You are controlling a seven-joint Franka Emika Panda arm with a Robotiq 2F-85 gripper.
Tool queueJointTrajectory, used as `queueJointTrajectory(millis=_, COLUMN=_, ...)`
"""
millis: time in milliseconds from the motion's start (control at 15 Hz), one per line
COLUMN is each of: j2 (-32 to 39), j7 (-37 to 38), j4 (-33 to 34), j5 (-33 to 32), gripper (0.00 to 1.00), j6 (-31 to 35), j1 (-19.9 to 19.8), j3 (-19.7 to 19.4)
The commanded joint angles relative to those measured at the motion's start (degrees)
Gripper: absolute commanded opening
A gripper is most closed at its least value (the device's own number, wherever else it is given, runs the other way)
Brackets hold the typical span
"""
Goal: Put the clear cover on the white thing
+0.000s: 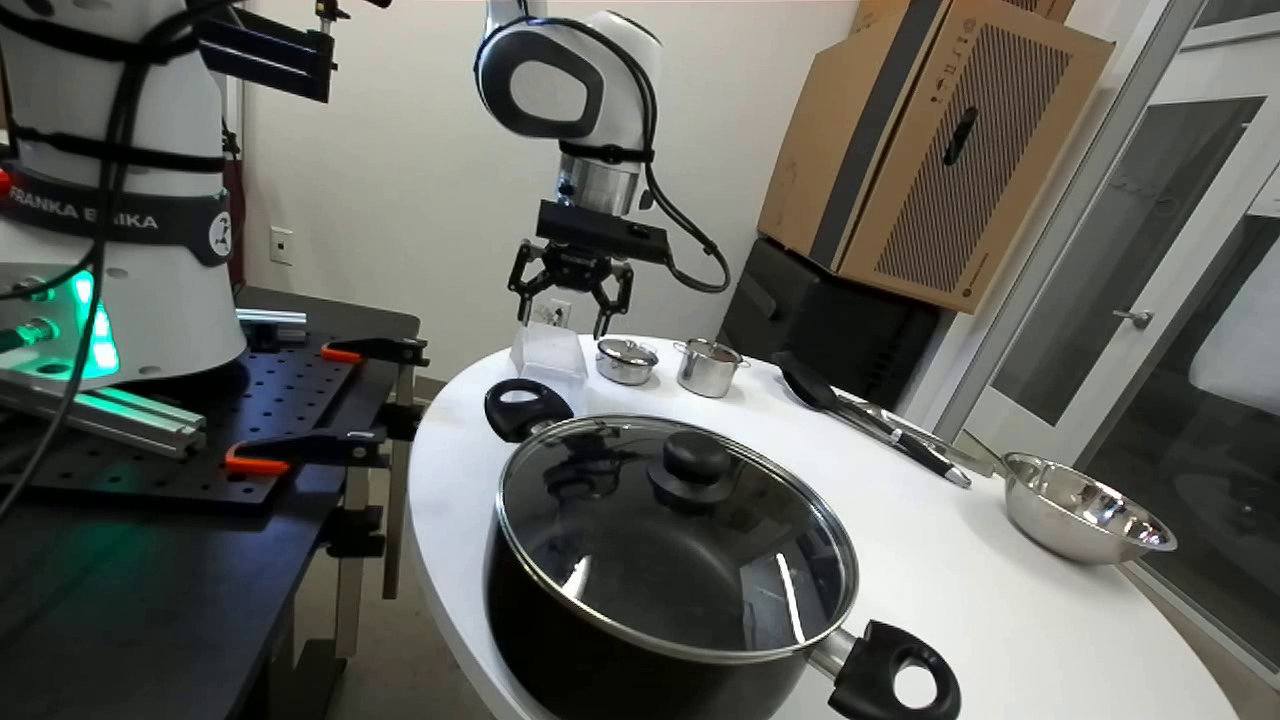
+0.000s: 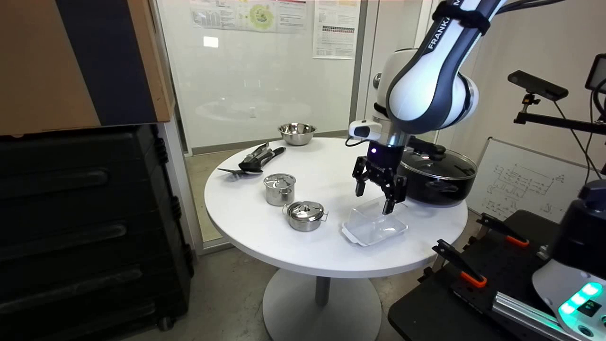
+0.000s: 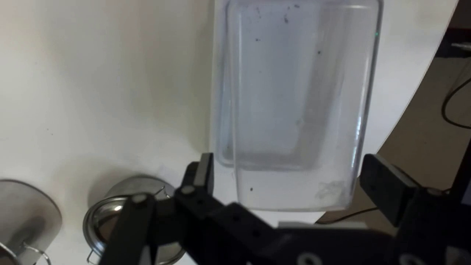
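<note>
In an exterior view, the black two-fingered gripper (image 1: 563, 322) hangs just above the clear box-shaped plastic cover (image 1: 550, 362), jaws spread wide and free of it! In an exterior view, the cover stands over a flat white tray (image 2: 352, 235) on the round white table (image 2: 326, 166) (how snugly it sits, nobody can tell). Wrist view: the cover's end shows between the parted fingers (image 3: 382, 184)!
</note>
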Motion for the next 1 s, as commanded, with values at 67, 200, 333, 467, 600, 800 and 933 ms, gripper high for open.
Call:
queueJointTrajectory(millis=67, j2=-5.65, j7=-10.97, j4=-0.83, j5=9.86, gripper=1.00, j6=-7.44, j1=3.66, j3=1.05)
queueJointTrajectory(millis=200, j2=-7.28, j7=-15.74, j4=-0.86, j5=11.83, gripper=1.00, j6=-13.53, j1=6.38, j3=-0.48)
queueJointTrajectory(millis=333, j2=-8.59, j7=-18.24, j4=-0.71, j5=11.37, gripper=1.00, j6=-18.72, j1=8.72, j3=-1.96)
queueJointTrajectory(millis=467, j2=-9.93, j7=-19.60, j4=-0.79, j5=10.15, gripper=0.74, j6=-22.55, j1=10.64, j3=-3.15)
queueJointTrajectory(millis=600, j2=-10.64, j7=-19.51, j4=-0.62, j5=8.69, gripper=0.60, j6=-24.95, j1=12.01, j3=-4.15)
queueJointTrajectory(millis=800, j2=-11.37, j7=-19.32, j4=-0.61, j5=7.87, gripper=0.38, j6=-27.13, j1=13.36, j3=-5.36)
queueJointTrajectory(millis=933, j2=-11.36, j7=-18.64, j4=-0.52, j5=6.97, gripper=0.21, j6=-27.45, j1=13.76, j3=-6.00)
